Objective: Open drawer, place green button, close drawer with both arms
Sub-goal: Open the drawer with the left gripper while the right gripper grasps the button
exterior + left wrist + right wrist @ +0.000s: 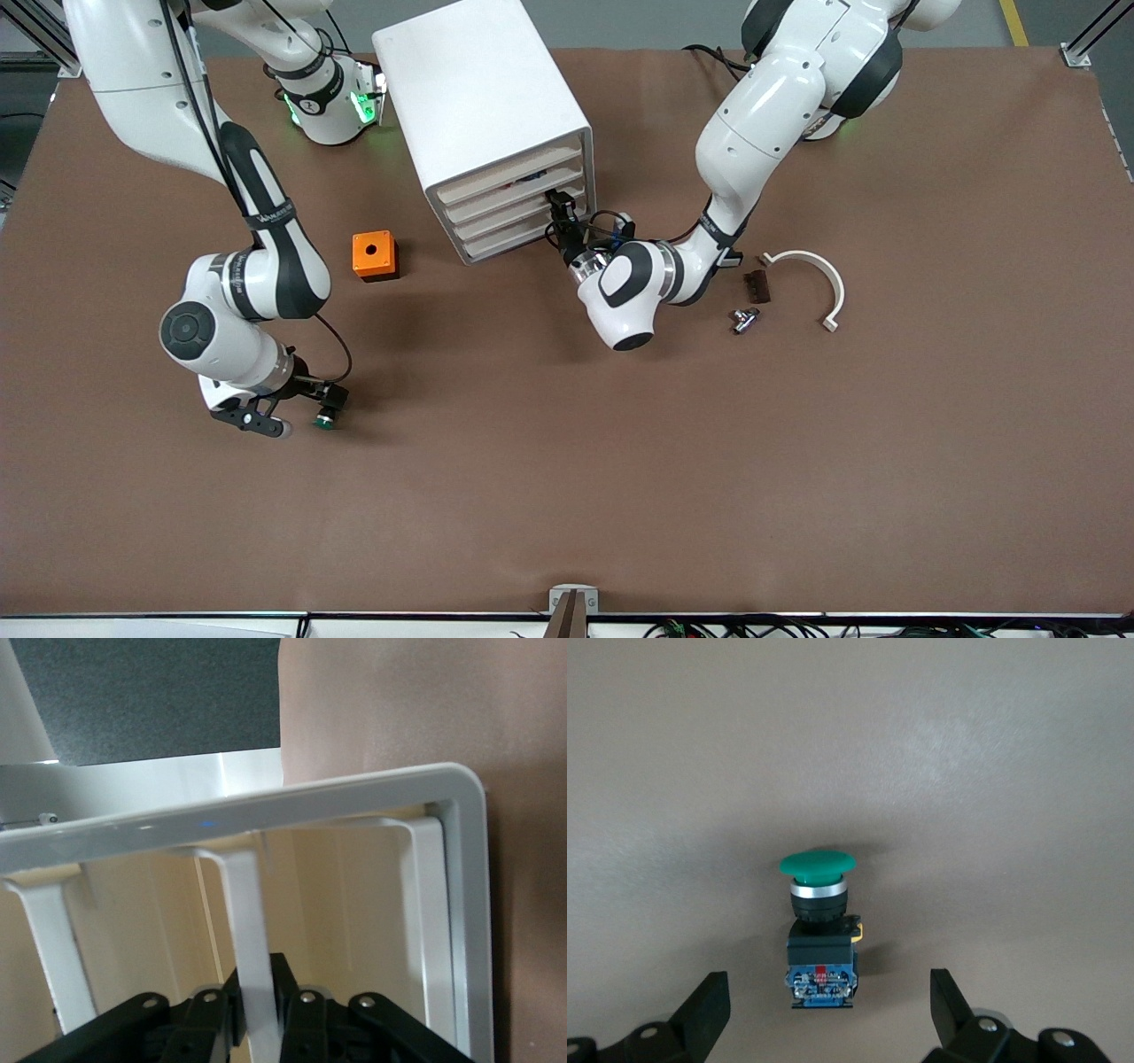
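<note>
The button (819,912) lies on its side on the brown table, with its green cap pointing away from my right gripper (828,1005). That gripper is open and low, one finger on each side of the button's blue-and-black body, not touching it. In the front view the button (325,420) lies near the right gripper (299,406), nearer the camera than the orange box. My left gripper (560,213) is at the lower fronts of the white cabinet (483,115). In its wrist view this gripper (257,983) is shut on a white front edge (244,904). I cannot tell whether this is the drawer. No front stands out.
An orange box (375,255) with a black hole sits beside the cabinet toward the right arm's end. A white curved bracket (811,279), a small brown part (756,286) and a small metal part (744,319) lie toward the left arm's end.
</note>
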Action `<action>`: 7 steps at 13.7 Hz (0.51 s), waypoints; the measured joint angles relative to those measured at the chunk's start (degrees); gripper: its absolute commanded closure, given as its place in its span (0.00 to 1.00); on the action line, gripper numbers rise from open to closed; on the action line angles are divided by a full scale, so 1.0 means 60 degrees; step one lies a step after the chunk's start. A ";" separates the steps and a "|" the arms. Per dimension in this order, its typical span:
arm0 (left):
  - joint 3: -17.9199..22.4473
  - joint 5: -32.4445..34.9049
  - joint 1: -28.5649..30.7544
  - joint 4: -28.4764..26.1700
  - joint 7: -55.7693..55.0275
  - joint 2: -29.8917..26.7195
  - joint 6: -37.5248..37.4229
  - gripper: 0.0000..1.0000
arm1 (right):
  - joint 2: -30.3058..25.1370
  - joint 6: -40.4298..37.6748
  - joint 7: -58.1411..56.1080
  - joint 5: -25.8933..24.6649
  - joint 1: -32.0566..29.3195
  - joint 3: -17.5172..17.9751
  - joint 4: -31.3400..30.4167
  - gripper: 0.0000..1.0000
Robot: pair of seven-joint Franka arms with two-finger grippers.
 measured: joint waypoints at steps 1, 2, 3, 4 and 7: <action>0.0007 -0.0047 0.0009 -0.0006 -0.0066 0.0037 -0.0002 0.93 | 0.0106 0.0083 0.0000 -0.0006 0.0014 -0.0002 0.0001 0.02; 0.0006 -0.0090 0.0028 -0.0006 -0.0075 0.0069 -0.0031 0.93 | 0.0210 0.0130 0.0001 -0.0012 0.0021 -0.0004 0.0001 0.03; 0.0006 -0.0123 0.0050 -0.0006 -0.0076 0.0085 -0.0050 0.93 | 0.0306 0.0151 0.0044 -0.0017 0.0029 -0.0005 0.0008 0.05; 0.0006 -0.0132 0.0088 -0.0006 -0.0078 0.0089 -0.0056 0.93 | 0.0399 0.0165 0.0164 -0.0048 0.0047 -0.0005 0.0017 0.07; 0.0011 -0.0157 0.0350 -0.0004 -0.0082 0.0098 -0.0087 0.93 | 0.0569 0.0197 0.0466 -0.0117 0.0135 -0.0004 0.0028 0.52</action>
